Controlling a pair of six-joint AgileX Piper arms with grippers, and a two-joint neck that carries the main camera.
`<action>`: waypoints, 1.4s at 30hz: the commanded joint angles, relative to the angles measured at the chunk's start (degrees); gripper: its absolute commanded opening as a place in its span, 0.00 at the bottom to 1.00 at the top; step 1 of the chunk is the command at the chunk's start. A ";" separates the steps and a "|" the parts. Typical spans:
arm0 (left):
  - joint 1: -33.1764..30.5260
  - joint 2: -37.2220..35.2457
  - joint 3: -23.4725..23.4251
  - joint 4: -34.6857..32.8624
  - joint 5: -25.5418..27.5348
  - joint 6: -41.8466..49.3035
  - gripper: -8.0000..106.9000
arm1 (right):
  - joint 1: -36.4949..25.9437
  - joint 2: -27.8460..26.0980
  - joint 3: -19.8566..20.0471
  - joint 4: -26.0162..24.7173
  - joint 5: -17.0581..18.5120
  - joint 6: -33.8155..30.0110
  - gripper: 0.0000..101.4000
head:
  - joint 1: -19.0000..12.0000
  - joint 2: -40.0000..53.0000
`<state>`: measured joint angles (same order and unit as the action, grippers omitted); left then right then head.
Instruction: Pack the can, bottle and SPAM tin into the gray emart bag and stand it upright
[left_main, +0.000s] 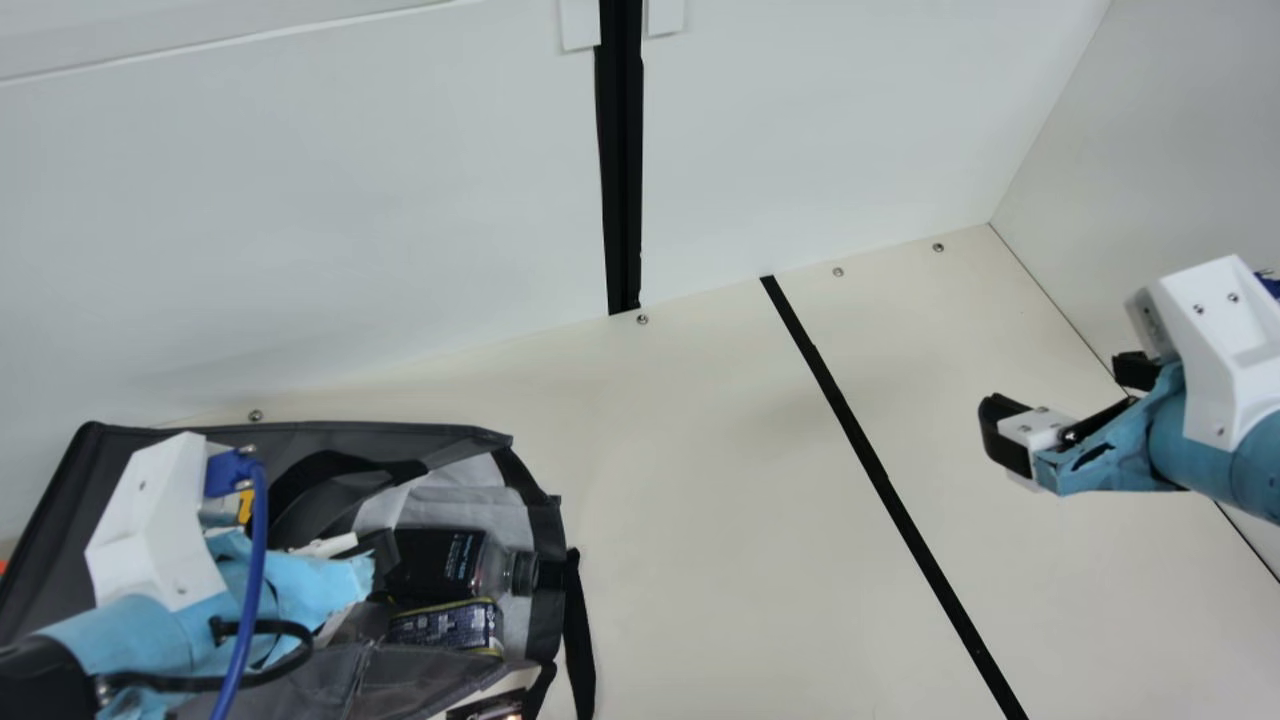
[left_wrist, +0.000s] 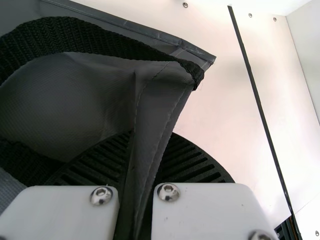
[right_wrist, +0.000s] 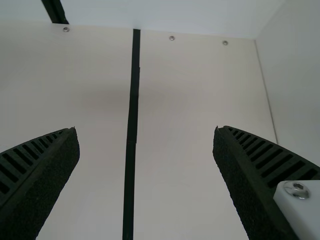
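Observation:
The gray bag (left_main: 300, 432) lies on its side at the main view's lower left, mouth toward the right. Inside are the bottle (left_main: 440, 563), black-labelled with a clear neck, and beside it a dark blue item with yellow edges (left_main: 447, 627), can or tin, I cannot tell which. My left gripper (left_main: 362, 568) is over the bag; in its wrist view the left gripper (left_wrist: 136, 180) is shut on a fold of gray bag fabric (left_wrist: 159, 107). On the right my right gripper (left_main: 1062, 395) stands open above the table, and in its wrist view the right gripper (right_wrist: 146, 131) holds nothing.
A silver-and-yellow item (left_main: 243, 508) shows partly behind the left arm. Another dark, shiny object (left_main: 492, 707) is cut off at the bottom edge by the bag. A black strap (left_main: 577, 630) hangs from the bag's mouth. White walls (left_main: 300, 220) bound the table (left_main: 690, 480), crossed by black tape.

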<state>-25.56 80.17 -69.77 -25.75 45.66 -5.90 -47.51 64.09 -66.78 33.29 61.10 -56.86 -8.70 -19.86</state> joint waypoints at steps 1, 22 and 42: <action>0.00 0.00 0.00 0.00 0.00 0.00 0.00 | 0.22 0.49 0.96 1.32 -0.15 -2.27 0.94 | -1.30 -0.14; 0.00 0.00 0.00 0.00 0.00 0.00 0.00 | 5.33 8.06 9.13 13.59 2.03 -17.69 0.94 | -1.30 -0.14; 0.00 0.00 0.00 0.00 0.00 0.00 0.00 | 16.04 14.41 12.96 15.22 -2.08 -25.63 0.94 | -1.30 -0.14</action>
<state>-25.56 80.17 -69.77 -25.75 45.66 -5.90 -32.13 78.29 -53.90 48.44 59.08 -82.11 -8.70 -19.86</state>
